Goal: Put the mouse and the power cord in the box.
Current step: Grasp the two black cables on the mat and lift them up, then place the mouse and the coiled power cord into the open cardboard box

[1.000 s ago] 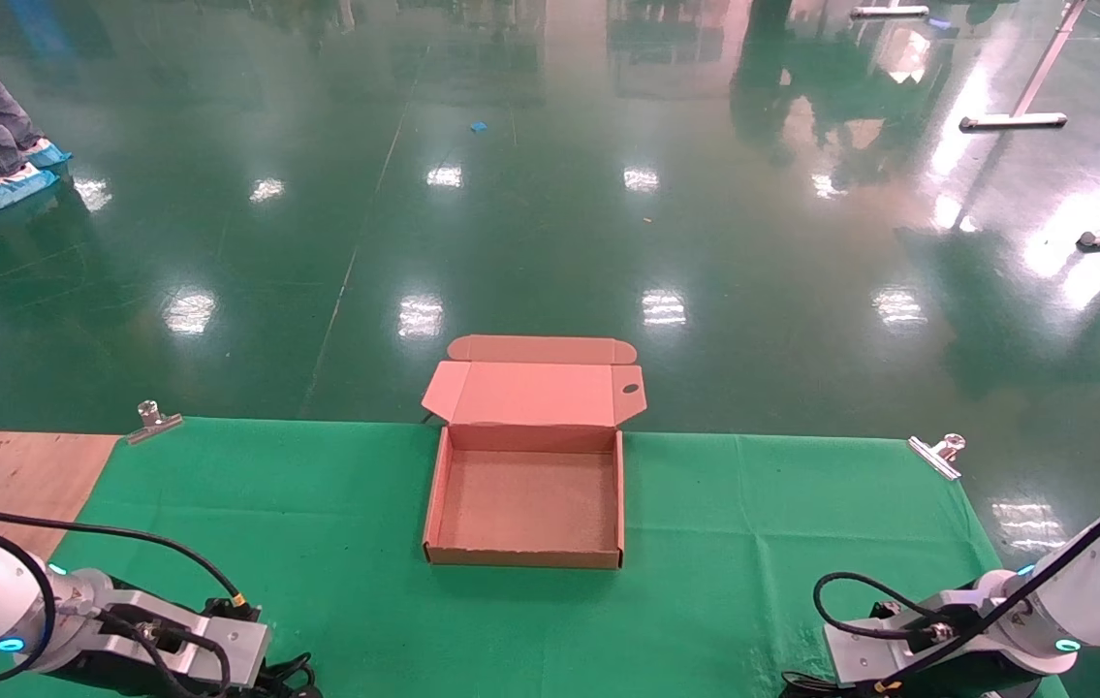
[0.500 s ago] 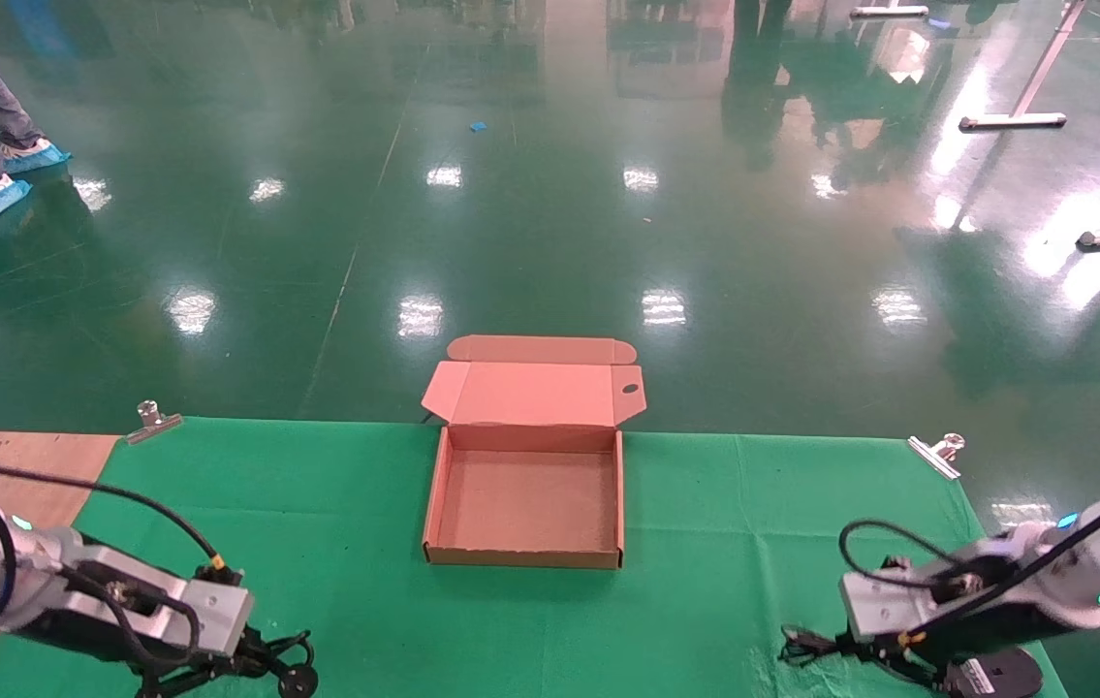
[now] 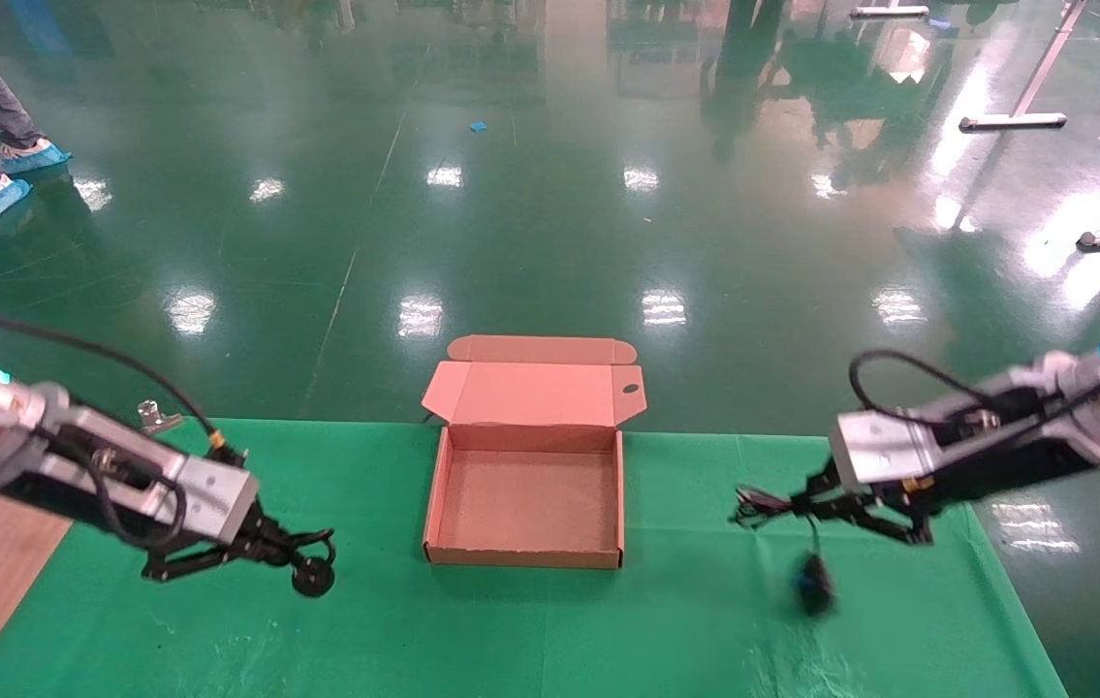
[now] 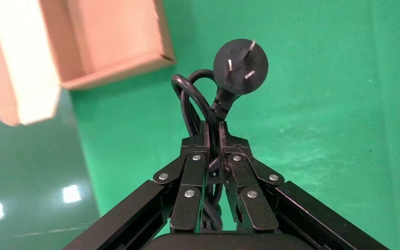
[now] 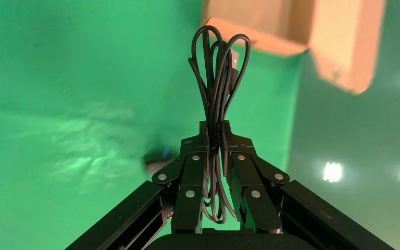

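One mouse (image 3: 814,586), small and black, dangles by its thin cable below the right gripper (image 3: 806,505), whose fingers pinch the looped cable right of the box (image 3: 524,557). One power cord (image 4: 214,107), thick with a round three-pin plug, is clamped in the left gripper (image 3: 290,555), left of the box. The single cardboard box lies open between them on green cloth (image 3: 365,620).
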